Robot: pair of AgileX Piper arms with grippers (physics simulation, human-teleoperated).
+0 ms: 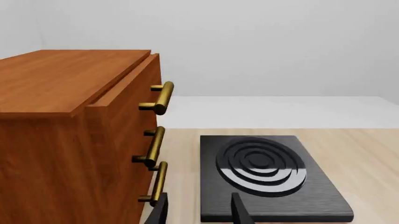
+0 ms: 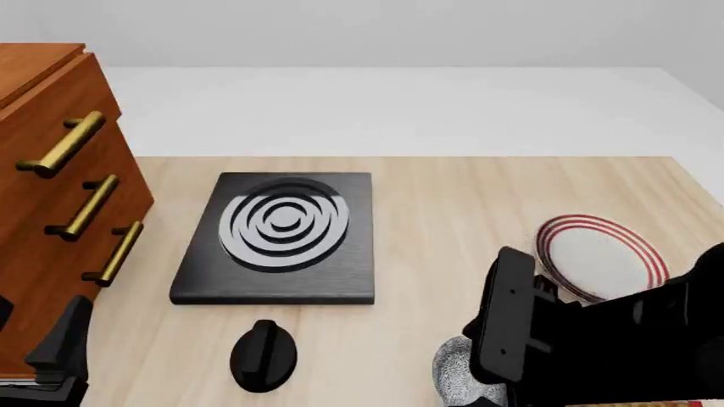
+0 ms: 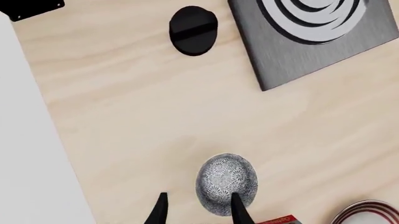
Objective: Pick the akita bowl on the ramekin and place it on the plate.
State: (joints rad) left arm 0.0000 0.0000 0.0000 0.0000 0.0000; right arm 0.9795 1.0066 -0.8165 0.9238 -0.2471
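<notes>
Right wrist: akita bowl [image 3: 227, 183] seemingly empty

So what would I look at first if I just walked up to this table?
Probably the black stove plate with its silvery rings, in the middle of the table, and the tall wooden drawer cabinet with gold handles at the left. Then the right pincer, open just above the speckled akita bowl at the near edge, with the red-ringed plate to the right.

Wooden drawer cabinet [image 1: 68, 135] with brass handles [image 1: 160, 98] beside black ringed stove plate [image 1: 268, 175]; open left claw [image 1: 198, 212] below.
</notes>
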